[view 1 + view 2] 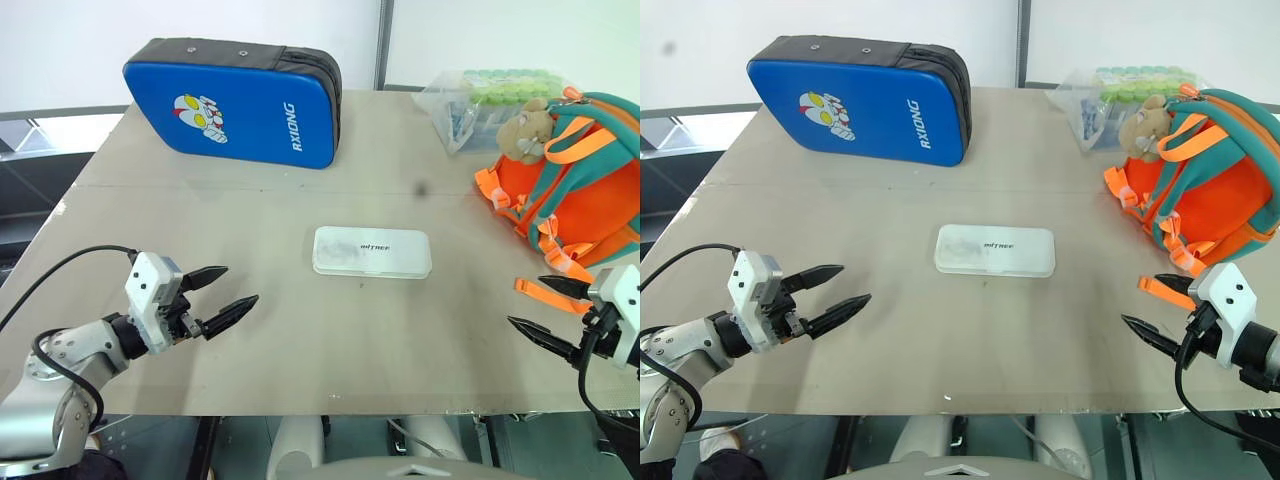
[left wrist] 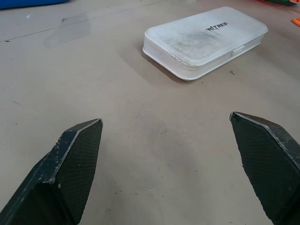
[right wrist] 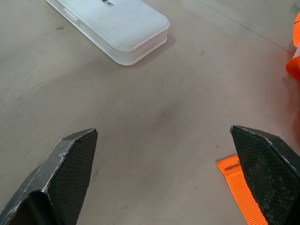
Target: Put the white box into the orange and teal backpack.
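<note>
- Your work surface is a tan table [image 1: 300, 340] with a matte top, faint scuffs, a thin seam line running across its far third and a small dark spot [image 1: 422, 188] near the middle right.
- At 7 o'clock on the table, your left gripper [image 1: 228, 295] hovers above the near edge with its two black fingers spread wide apart, nothing between them, pointing in toward the centre.
- A black cable [image 1: 60, 270] loops off the left arm past the table's left edge.
- At 11 o'clock, a blue padded case [image 1: 230, 105] with a cartoon figure and white lettering stands on its long edge at the back of the table.
- Behind the table you have a white wall [image 1: 200, 25] with a grey vertical post [image 1: 381, 45] just right of centre.
- At the centre of the table, the white box [image 1: 372, 251] lies flat, lid up, dark lettering showing, well apart from both grippers and from the backpack.
- At 1 o'clock, a clear plastic container [image 1: 480, 100] with green items sits at the far edge.
- At 2 to 3 o'clock, the orange and teal backpack [image 1: 580, 190] rests on the table, a tan plush animal [image 1: 527, 130] at its top, an orange strap [image 1: 540, 290] trailing on the surface.
- At 4 o'clock, your right gripper [image 1: 545, 308] hovers near that strap, its fingers also wide apart and empty.
</note>
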Motion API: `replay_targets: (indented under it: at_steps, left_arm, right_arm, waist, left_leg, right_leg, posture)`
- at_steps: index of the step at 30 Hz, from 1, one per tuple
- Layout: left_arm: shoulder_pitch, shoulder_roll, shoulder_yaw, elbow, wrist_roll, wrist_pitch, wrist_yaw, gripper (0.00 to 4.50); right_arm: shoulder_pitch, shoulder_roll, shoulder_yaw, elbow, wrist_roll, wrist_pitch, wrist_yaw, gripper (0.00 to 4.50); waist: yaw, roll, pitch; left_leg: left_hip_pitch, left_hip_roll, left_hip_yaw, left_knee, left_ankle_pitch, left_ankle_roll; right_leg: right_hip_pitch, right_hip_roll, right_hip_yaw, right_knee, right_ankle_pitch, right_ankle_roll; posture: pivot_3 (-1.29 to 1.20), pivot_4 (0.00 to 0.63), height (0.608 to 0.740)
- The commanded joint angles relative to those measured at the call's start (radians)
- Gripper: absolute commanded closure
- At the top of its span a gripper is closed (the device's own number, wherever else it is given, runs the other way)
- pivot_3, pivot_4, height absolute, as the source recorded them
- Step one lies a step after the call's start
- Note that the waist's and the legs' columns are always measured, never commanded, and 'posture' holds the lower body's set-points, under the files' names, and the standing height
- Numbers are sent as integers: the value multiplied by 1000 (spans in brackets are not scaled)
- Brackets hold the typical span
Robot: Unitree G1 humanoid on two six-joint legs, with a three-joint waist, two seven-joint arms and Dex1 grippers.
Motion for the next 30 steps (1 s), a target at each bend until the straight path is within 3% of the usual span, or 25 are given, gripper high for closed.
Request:
replay_targets:
  at_steps: [1, 9, 12, 14, 18, 20, 24, 30]
  left_arm:
    - [-49, -7, 5, -19, -28, 20, 44, 40]
    - [-210, -90, -83, -87, -63, 226, 311, 40]
    - [-290, -146, -115, -79, -68, 287, 428, 831]
    - [-353, -185, -170, -73, -26, 336, 525, 1950]
    - [-470, -272, -270, -26, 73, 424, 704, 3765]
    - [-494, -291, -311, 1, 109, 445, 731, 4469]
    - [-507, -265, -442, 36, 189, 421, 688, 4469]
    - [-485, -241, -514, 3, 220, 386, 606, 4469]
  right_arm:
    - [-37, 14, -6, 10, -3, -25, -31, 8]
    - [-313, 64, 169, -64, 70, 245, -277, 8]
    - [-455, 126, 258, -14, 37, 341, -407, 832]
    - [-541, 159, 339, 39, -27, 374, -480, 1929]
    - [-658, 176, 504, 152, -157, 375, -536, 3735]
    - [-702, 193, 565, 220, -202, 350, -538, 4433]
    - [-783, 200, 737, 356, -320, 262, -478, 4433]
    - [-802, 234, 806, 375, -325, 216, -358, 4433]
  waist:
    - [0, 0, 0]
    - [-4, 0, 0]
    - [-2, 0, 0]
    - [3, -1, 0]
    - [9, -1, 0]
    - [6, -1, 0]
    - [-4, -1, 0]
    - [-3, -1, 0]
  left_leg:
    - [0, 0, 0, 0, 0, 0]
    - [0, 0, -1, 2, 0, 0]
    - [0, 0, -1, 2, 0, 0]
    - [-1, -1, -2, 2, 0, 0]
    - [-2, -2, -2, 3, 0, 0]
    - [-2, -2, -2, 3, 0, 0]
    - [-2, -2, -2, 2, 0, 0]
    - [-1, -1, -2, 1, 0, 0]
  right_leg:
    - [0, 0, 0, 0, 0, 0]
    - [1, 1, 0, 1, 0, 0]
    - [1, 2, 0, 1, 1, 1]
    - [1, 2, 0, 1, 2, 3]
    - [1, 2, 0, 1, 3, 4]
    - [1, 2, 0, 1, 3, 5]
    - [0, 2, 1, 1, 3, 5]
    - [0, 3, 1, 2, 3, 5]
  posture:
    - [0, 150, 740]
    - [0, 150, 740]
    - [0, 150, 740]
    - [0, 150, 740]
    - [0, 150, 740]
    - [0, 150, 740]
    - [0, 150, 740]
    - [0, 150, 740]
